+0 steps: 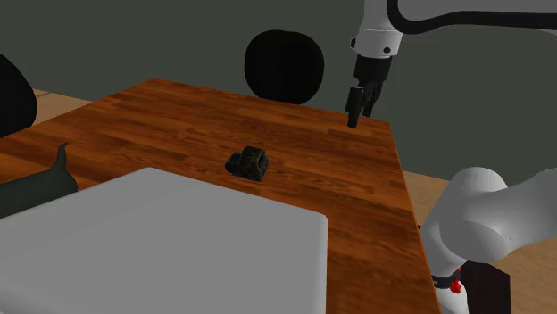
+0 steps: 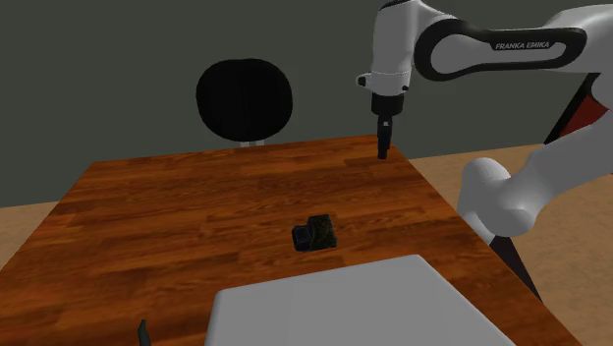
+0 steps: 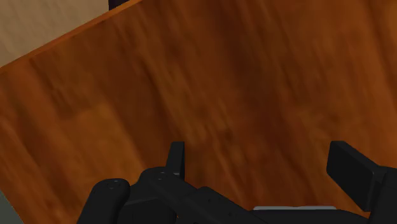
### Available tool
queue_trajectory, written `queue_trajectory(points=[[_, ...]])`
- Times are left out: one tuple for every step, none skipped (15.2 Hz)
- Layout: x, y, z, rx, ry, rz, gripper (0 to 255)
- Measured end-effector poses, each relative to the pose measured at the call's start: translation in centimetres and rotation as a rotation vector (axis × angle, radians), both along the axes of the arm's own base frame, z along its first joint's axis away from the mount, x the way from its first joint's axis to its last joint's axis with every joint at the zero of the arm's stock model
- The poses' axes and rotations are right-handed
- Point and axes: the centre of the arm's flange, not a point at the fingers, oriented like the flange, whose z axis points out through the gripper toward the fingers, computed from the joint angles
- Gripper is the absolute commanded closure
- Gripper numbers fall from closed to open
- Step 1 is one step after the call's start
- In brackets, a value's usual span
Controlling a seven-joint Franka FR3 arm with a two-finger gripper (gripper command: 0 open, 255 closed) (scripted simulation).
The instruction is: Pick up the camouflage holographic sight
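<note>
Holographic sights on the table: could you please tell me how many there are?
1. The camouflage sight sits near the middle of the wooden table, beside an edge of the grey slab, well apart from the open gripper. The slab might hide others.

The table (image 1: pixel 178 125) is reddish-brown wood, plank-grained with a soft sheen. The sight (image 1: pixel 249 162) looks matt, mottled dark green and black (its material unclear). The white arm (image 2: pixel 491 187) is smooth, faintly glossy; the gripper (image 1: pixel 354 122) matt black. The grey slab (image 1: pixel 161 250) is plain and matt.
</note>
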Motion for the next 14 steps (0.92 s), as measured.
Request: queue_trajectory(points=[[0.0,0.0,0.0,0.0,0.0,0.0,0],[0.3,0.5,0.0,0.0,-0.001,0.005,0],[0.7,1.3,0.1,-0.001,-0.003,0.014,0],[1.1,2.3,0.1,-0.002,-0.006,0.024,0],[2.0,3.6,0.3,-0.002,-0.009,0.035,0],[2.8,4.8,0.0,-0.003,-0.011,0.046,0],[3.3,5.7,-0.2,-0.003,-0.014,0.057,0],[3.9,6.7,-0.2,-0.004,-0.017,0.069,0],[4.3,8.1,-0.2,-0.004,-0.02,0.08,0],[4.9,9.2,-0.2,-0.005,-0.023,0.091,0],[5.3,10.3,-0.3,-0.005,-0.026,0.103,0],[5.9,11.5,-0.6,-0.006,-0.029,0.114,0],[6.3,12.7,-0.3,-0.007,-0.031,0.125,0],[6.7,13.9,-0.2,-0.007,-0.035,0.137,0]])
